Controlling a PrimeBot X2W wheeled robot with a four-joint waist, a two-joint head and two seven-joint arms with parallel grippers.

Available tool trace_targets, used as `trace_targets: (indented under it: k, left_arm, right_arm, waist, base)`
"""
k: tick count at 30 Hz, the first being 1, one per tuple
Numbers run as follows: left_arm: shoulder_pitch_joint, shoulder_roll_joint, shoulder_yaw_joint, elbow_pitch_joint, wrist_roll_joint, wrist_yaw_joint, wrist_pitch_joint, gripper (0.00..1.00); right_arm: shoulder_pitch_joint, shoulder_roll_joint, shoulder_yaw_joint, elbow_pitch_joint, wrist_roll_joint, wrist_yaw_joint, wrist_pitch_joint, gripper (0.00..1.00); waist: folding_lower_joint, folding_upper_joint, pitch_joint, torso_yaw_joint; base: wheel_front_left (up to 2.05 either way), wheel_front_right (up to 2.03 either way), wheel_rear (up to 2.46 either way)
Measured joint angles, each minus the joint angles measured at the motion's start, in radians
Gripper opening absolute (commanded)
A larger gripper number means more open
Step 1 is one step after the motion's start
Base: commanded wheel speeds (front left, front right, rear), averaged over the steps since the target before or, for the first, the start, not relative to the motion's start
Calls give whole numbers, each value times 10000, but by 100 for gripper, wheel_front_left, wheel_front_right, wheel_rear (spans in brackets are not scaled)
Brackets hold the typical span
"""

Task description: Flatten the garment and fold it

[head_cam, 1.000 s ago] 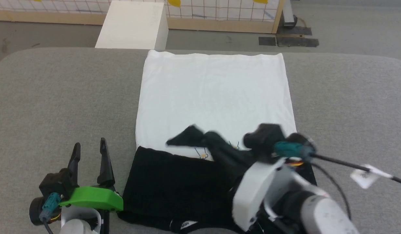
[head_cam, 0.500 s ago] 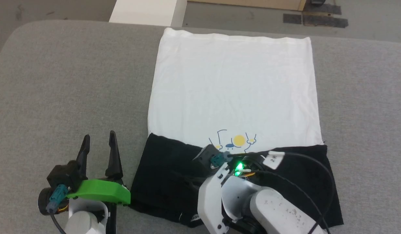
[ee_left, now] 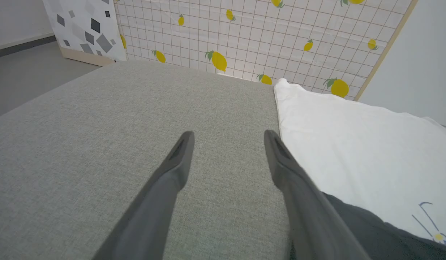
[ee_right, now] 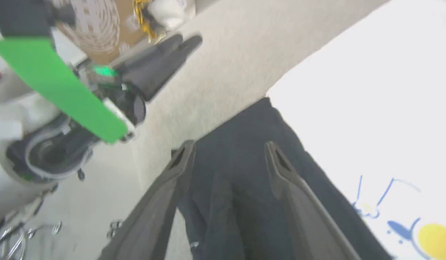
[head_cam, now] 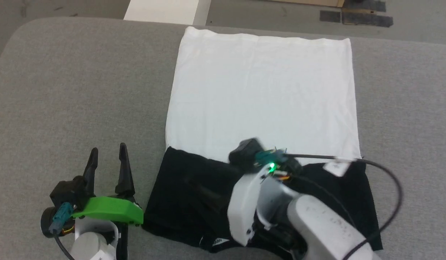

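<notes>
Two claws, both open: the right claw (ee_right: 228,148) hangs just over the black sleeves (head_cam: 172,202) folded onto the shirt (head_cam: 262,94), flat on the bench (head_cam: 82,90); the left claw (head_cam: 108,147) hovers beside it. Sleeves look done; next, likely grip the collar end below the right claw and fold it forward.

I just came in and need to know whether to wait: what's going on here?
A two-armed robot is folding the garment, a white T-shirt lying flat on the grey padded surface. Its black sleeves are already folded in across the near end, by the collar. The right gripper hangs open over that black fabric, gripping nothing. The left gripper, also open and empty, sits over bare surface just left of the shirt. The white body is not yet folded.
</notes>
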Motion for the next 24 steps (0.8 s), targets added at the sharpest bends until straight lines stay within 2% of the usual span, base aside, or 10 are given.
trace_targets:
  k: [3, 6, 12, 16, 19, 24]
  left_arm:
    - [64, 13, 69, 8, 56, -15, 0, 100]
    - [157, 102, 107, 31, 98, -84, 0, 100]
    - [123, 445, 115, 33, 167, -167, 6, 100]
    - [-431, 836, -75, -40, 196, -280, 378, 100]
    - [-1286, 1290, -259, -88, 217, -414, 901, 100]
    - [-3109, 2245, -575, 102, 136, -577, 2153, 100]
  right_arm:
    - [206, 15, -830, -924, 17, 0, -1039, 100]
    - [742, 27, -2136, -1824, -360, 0, -1964, 100]
    - [2067, 15, -4796, -3137, -1586, 0, -2928, 100]
    - [2742, 12, -6272, -3559, -2355, 0, -3361, 100]
    - [3083, 0, -6893, -3636, -2842, 0, -3505, 100]
    - [3250, 4, -7223, -3551, -3045, 0, -3591, 100]
  waist:
    - [0, 0, -205, -189]
    - [0, 0, -416, -445]
    - [0, 0, -695, -1001]
    - [0, 0, -705, -1398]
    - [0, 0, -545, -1641]
    - [0, 0, 35, -1957]
  base:
    - [0, 0, 0]
    - [0, 0, 0]
    - [0, 0, 0]
    - [0, 0, 0]
    - [0, 0, 0]
    - [0, 0, 0]
